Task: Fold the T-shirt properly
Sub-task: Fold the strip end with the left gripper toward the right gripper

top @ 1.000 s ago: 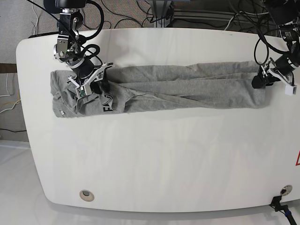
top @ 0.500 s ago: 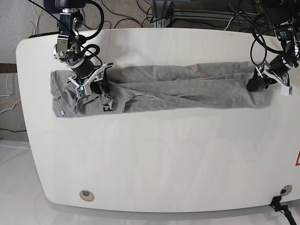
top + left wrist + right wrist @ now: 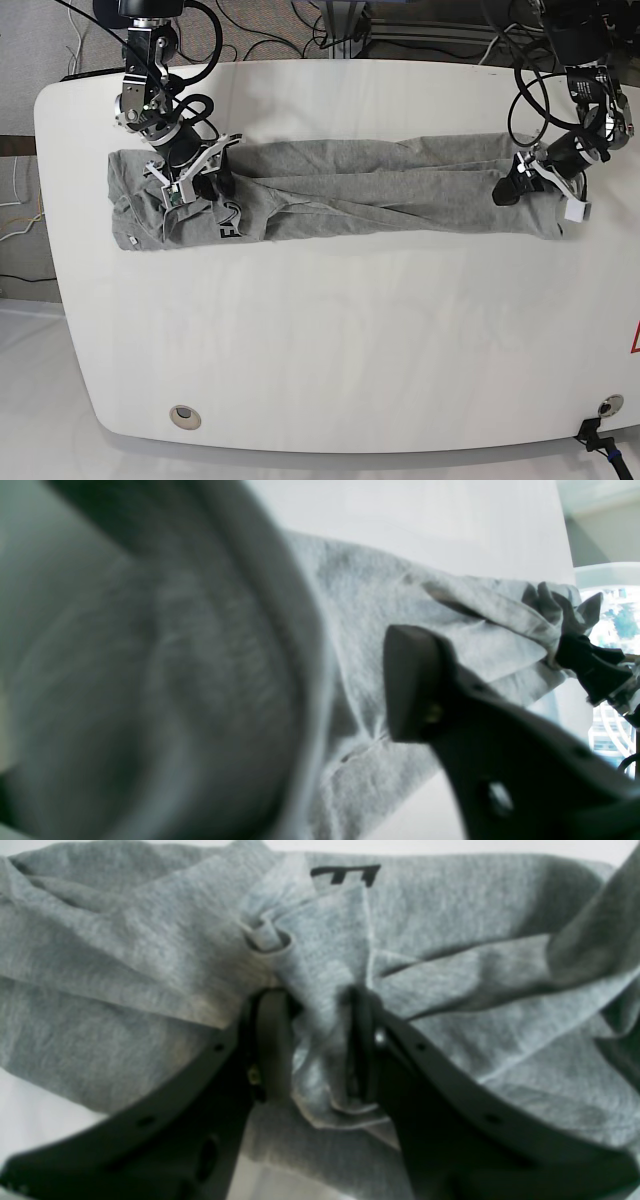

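The grey T-shirt (image 3: 380, 185) lies as a long crumpled band across the far half of the white table (image 3: 350, 340), its black print near the left end. On the base view's left, my right gripper (image 3: 205, 175) is shut on a bunched fold of the shirt; the right wrist view shows the fold of T-shirt (image 3: 450, 915) pinched in that gripper (image 3: 315, 1055). At the right end my left gripper (image 3: 515, 185) is open, with one finger under the hem. In the left wrist view the T-shirt (image 3: 360, 605) drapes over one finger, and the other finger (image 3: 415, 680) is bare.
Cables and a metal frame run along the table's far edge (image 3: 350, 40). Two round grommets sit near the front corners (image 3: 184, 416) (image 3: 609, 406). The table's right edge is close beside the left arm.
My left gripper has moved leftward along the shirt, dragging the right hem with it and starting to double it over. The right gripper has stayed put.
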`<state>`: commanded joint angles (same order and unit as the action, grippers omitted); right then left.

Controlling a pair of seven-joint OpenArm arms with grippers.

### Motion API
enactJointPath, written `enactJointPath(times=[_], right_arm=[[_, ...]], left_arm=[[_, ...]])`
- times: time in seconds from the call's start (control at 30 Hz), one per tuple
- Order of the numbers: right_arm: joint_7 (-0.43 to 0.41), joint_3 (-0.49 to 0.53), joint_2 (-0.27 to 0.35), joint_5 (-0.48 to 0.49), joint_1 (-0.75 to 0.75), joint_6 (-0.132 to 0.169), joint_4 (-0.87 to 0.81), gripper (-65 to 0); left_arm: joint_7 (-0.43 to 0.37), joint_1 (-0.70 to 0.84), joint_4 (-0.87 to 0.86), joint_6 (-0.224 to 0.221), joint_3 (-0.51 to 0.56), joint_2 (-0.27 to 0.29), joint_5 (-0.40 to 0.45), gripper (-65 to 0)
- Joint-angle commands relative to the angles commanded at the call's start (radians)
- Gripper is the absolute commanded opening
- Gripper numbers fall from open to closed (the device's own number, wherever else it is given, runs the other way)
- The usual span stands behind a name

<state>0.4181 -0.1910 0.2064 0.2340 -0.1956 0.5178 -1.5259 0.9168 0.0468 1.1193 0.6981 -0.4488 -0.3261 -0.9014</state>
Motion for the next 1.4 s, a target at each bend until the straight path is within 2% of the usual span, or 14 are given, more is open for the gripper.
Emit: enactJointPath(times=[0.17, 0.2, 0.3, 0.4, 0.5, 0.57, 0.8, 0.9, 1.0, 1.13, 1.27, 1.4], right_arm=[[0.0, 0.0, -0.002, 0.0, 0.0, 0.0, 0.0, -45.0], [0.0, 0.0, -0.008, 0.0, 0.0, 0.0, 0.0, -45.0], [0.0, 0.0, -0.015, -0.008, 0.0, 0.0, 0.0, -45.0], [0.0, 0.0, -0.015, -0.008, 0.0, 0.0, 0.0, -45.0], [0.0, 0.0, -0.018, -0.006, 0.0, 0.0, 0.006, -45.0], [0.0, 0.0, -0.026, -0.008, 0.003, 0.0, 0.026, -45.0], [-0.002, 0.023, -0.026, -0.008, 0.003, -0.002, 0.044, -45.1], [-0.002, 0.032, -0.026, -0.008, 0.003, -0.003, 0.043, -45.1], [-0.002, 0.032, -0.026, -0.008, 0.003, -0.005, 0.043, -45.1], [-0.002, 0.032, -0.028, -0.008, 0.003, -0.005, 0.043, -45.1], [-0.002, 0.032, -0.028, -0.006, 0.003, -0.005, 0.041, -45.1], [-0.002, 0.032, -0.028, -0.005, 0.003, -0.005, 0.041, -45.1]], left_arm=[[-0.003, 0.0, 0.002, 0.0, 0.0, -0.002, 0.003, -62.4], [-0.003, -0.002, 0.002, 0.0, 0.0, -0.009, 0.017, -65.0], [-0.005, -0.005, 0.009, 0.0, -0.002, -0.02, 0.074, -65.0], [-0.003, 0.002, 0.104, 0.0, -0.002, -0.018, 0.11, -65.0], [0.009, 0.006, 0.201, 0.0, -0.002, -0.017, 0.12, -65.0], [0.051, 0.015, 0.255, 0.0, 0.0, -0.014, 0.117, -65.0], [0.199, 0.012, 0.453, 0.0, 0.002, 0.104, 0.117, -65.0], [0.236, 0.011, 0.526, 0.0, 0.003, 0.17, 0.121, -65.0], [0.279, -0.014, 0.549, 0.0, 0.038, 0.212, 0.121, -65.0], [0.281, -0.026, 0.543, 0.0, 0.135, 0.235, 0.121, -65.0], [0.281, -0.057, 0.542, 0.0, 0.173, 0.292, 0.123, -65.0], [0.279, -0.086, 0.54, 0.0, 0.276, 0.305, 0.123, -65.0]])
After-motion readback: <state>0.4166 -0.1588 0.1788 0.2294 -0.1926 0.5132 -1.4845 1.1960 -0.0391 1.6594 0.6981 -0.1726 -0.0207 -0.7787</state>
